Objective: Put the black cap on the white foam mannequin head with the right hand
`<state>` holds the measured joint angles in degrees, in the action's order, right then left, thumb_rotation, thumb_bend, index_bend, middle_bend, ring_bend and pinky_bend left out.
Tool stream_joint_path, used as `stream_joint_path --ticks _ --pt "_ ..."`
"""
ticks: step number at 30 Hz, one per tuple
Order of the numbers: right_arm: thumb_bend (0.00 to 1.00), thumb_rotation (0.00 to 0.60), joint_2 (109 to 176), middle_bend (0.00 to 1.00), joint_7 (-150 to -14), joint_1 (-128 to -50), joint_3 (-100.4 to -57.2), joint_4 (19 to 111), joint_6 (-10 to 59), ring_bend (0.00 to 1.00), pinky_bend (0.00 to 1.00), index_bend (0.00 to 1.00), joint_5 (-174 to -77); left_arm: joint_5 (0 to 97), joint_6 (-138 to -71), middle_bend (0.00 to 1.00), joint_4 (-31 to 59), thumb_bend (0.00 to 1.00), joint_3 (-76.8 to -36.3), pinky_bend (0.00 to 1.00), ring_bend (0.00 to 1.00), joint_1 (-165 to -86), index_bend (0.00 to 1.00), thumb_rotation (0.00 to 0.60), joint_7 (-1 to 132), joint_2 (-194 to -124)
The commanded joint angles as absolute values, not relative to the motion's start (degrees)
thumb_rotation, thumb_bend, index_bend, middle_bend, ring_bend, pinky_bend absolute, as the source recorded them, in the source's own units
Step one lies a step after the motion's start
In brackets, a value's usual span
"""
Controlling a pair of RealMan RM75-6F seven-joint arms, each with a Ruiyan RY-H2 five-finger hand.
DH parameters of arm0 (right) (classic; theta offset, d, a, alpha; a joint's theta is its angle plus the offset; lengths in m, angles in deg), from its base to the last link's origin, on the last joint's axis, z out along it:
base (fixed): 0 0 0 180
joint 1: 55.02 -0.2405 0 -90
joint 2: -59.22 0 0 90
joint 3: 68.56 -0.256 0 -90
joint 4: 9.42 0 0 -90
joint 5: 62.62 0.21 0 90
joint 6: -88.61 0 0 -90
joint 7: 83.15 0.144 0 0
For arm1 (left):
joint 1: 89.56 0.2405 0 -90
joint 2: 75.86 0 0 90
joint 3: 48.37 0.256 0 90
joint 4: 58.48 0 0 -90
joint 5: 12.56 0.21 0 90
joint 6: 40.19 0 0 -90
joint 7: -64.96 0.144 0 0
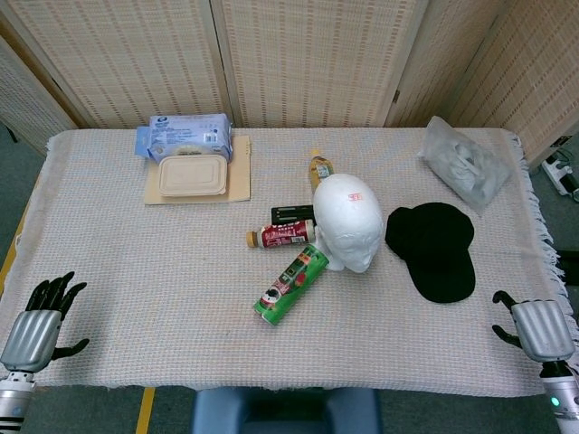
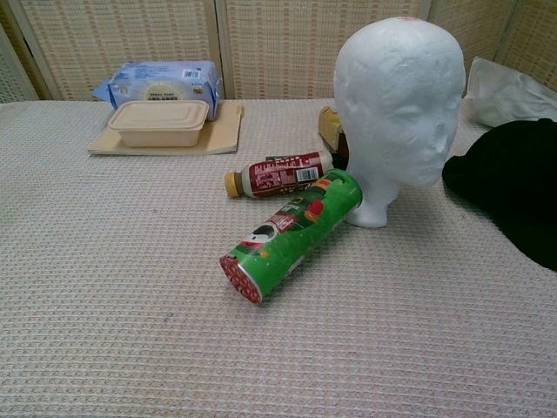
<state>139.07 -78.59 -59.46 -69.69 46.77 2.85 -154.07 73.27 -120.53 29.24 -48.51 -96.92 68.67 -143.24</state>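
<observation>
The black cap (image 1: pixel 432 249) lies flat on the cloth-covered table (image 1: pixel 136 271), right of centre, just beside the white foam mannequin head (image 1: pixel 348 221) at approx. its 3 o'clock, a narrow strip of cloth showing between them in the head view; the chest view shows only part of the cap at the right edge. The right hand (image 1: pixel 536 327) sits at the table's near right corner, at roughly 5 o'clock from the cap and well apart from it, w/ nothing in it; its metal back faces the camera and only the thumb and one hooked finger show plainly, the fingers being curled in. The left hand (image 1: pixel 36 325) is at the near left corner, far from cap and head, empty, dark fingers apart and pointing up the table. The mannequin head stands upright on its neck base. A green snack tube (image 1: pixel 291 284) lies on its side at the head's 7 o'clock, its far end against the neck base (red end toward the robot). A red-labelled bottle (image 1: pixel 280 235) lies at the head's 9 o'clock, and a yellow-labelled bottle (image 1: pixel 319 169) at 11 o'clock. At the back left are a beige lidded container (image 1: pixel 192 175) on a tan board (image 1: pixel 240 176) and a blue wipes pack (image 1: pixel 184 136); at the back right, a clear plastic bag (image 1: pixel 463 163).
</observation>
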Motion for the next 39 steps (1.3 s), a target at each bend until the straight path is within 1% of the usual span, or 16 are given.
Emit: stream_joint_path --ticks 1,4,7,10,13,26,33,39 --pt "0.06 0.6 151.1 1.0 -68.2 -60.4 -70.0 26.4 2.7 1.0 1.0 0.49 -153.6 73.3 -121.5 0.05 29.1 0.16 -48.9 0.06 0.0 -96.7 0.18 0.6 68.9 -143.7" --pt "0.06 0.6 156.3 1.0 -63.6 -61.3 -70.7 17.1 2.9 1.0 1.0 0.5 -153.0 73.5 -122.4 0.06 28.5 0.16 -49.2 0.07 0.0 -96.5 0.18 0.6 68.9 -144.2" --pt "0.06 0.6 160.2 1.0 -60.5 -62.3 -71.1 10.4 2.5 1.0 1.0 0.49 -152.7 73.3 -122.6 0.06 28.0 0.16 -49.3 0.07 0.0 -96.4 0.18 0.6 69.1 -144.6" --pt "0.06 0.6 163.4 1.0 -59.2 -63.1 -71.4 5.6 2.3 1.0 1.0 0.49 -152.4 73.3 -123.0 0.07 27.5 0.16 -49.5 0.07 0.0 -96.3 0.18 0.6 69.6 -145.1" --pt "0.07 0.6 165.5 1.0 -58.7 -64.0 -71.3 2.9 3.8 1.0 1.0 0.49 -152.2 73.1 -123.2 0.07 27.1 0.16 -49.7 0.07 0.0 -96.3 0.18 0.6 69.8 -145.6" --pt "0.08 0.6 169.2 1.0 -59.5 -66.8 -71.2 -0.4 6.6 1.0 1.0 0.47 -151.6 72.2 -123.3 0.1 26.2 0.16 -50.5 0.07 0.0 -96.3 0.18 0.6 69.8 -146.1" --pt "0.1 0.6 170.2 1.0 -59.6 -68.0 -71.4 -0.9 8.2 1.0 1.0 0.47 -151.0 71.8 -125.1 0.1 24.4 0.16 -51.6 0.08 0.01 -96.1 0.18 0.6 71.3 -147.3" --pt "0.12 0.6 170.9 1.0 -59.6 -68.6 -71.3 -1.4 8.9 1.0 1.0 0.47 -150.9 72.4 -126.1 0.1 23.5 0.16 -51.7 0.08 0.01 -96.0 0.18 0.6 71.7 -147.9"
